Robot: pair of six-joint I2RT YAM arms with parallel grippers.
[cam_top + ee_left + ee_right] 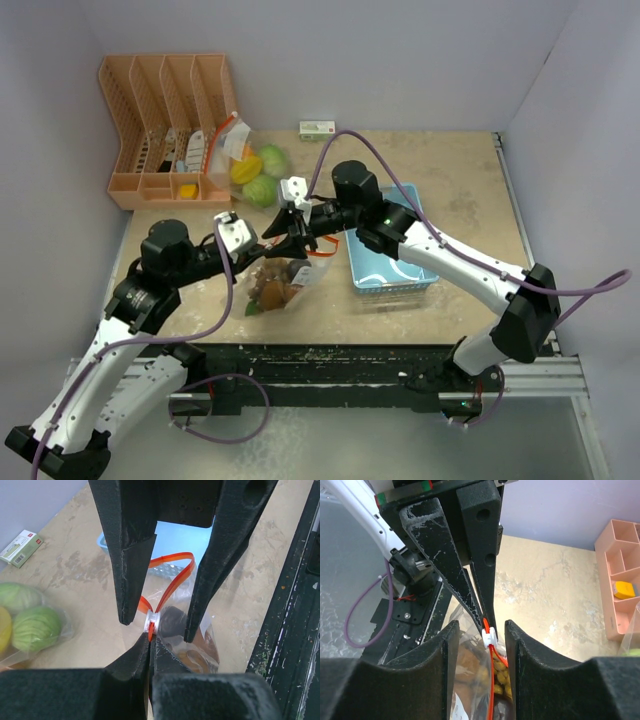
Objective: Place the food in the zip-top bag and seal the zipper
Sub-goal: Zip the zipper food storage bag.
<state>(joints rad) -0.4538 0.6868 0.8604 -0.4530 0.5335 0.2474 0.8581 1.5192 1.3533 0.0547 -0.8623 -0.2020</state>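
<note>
Your left gripper (pixel 150 642) is clamped on the zip-top bag (pixel 288 280) at the left end of its orange zipper (pixel 172 560), just under the white slider (pixel 490 636). The right gripper (pixel 481 630) straddles that slider, half-open, with gaps on both sides. The zipper runs right toward the blue tray (pixel 392 284), so the right arm looks better placed to pull. The food (pixel 272 292) sits inside the bag.

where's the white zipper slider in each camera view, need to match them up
Top external: too small to pick out, somewhere just above the bag.
Left wrist: lower centre, slider at the left gripper's closed tips.
Right wrist: centre, slider between the right gripper's open jaws.
Shared landmark: the orange zipper strip.
</note>
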